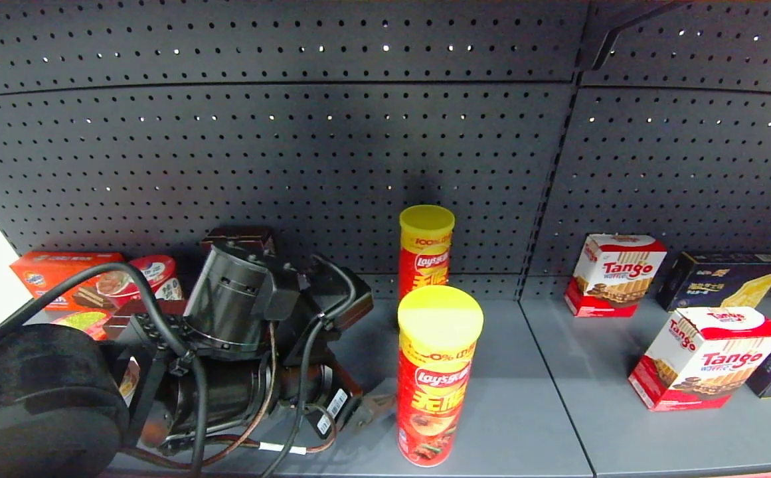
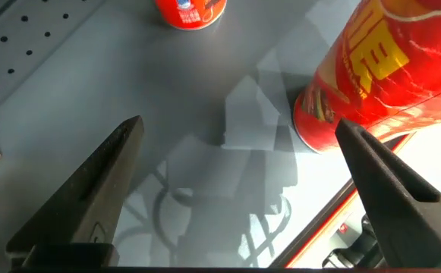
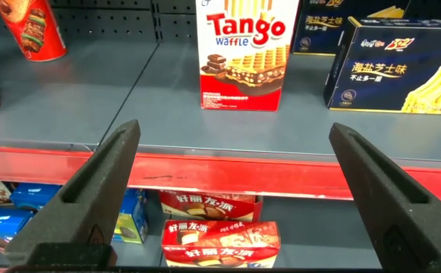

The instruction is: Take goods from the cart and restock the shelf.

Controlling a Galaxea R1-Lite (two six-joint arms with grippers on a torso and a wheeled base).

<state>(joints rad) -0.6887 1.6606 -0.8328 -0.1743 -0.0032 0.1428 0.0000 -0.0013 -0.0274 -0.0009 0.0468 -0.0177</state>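
Note:
Two red chip cans with yellow lids stand upright on the grey shelf [image 1: 524, 411]: one at the front [image 1: 435, 378], one behind it by the pegboard [image 1: 426, 252]. My left arm [image 1: 239, 332] lies low over the shelf, left of the front can. My left gripper [image 2: 239, 189] is open with bare shelf between its fingers; the front can [image 2: 379, 76] stands just off one fingertip, apart from it. My right gripper [image 3: 247, 189] is open and holds nothing. It hangs in front of the shelf's red front edge [image 3: 281, 171], facing a waffle box [image 3: 243, 53].
Waffle boxes [image 1: 614, 273] [image 1: 707, 358] and dark blue boxes [image 1: 724, 279] stand on the right shelf section. An orange box [image 1: 60, 272] and a cup [image 1: 149, 275] sit at the left behind my arm. Below the red edge, a lower shelf holds red boxes [image 3: 212, 227].

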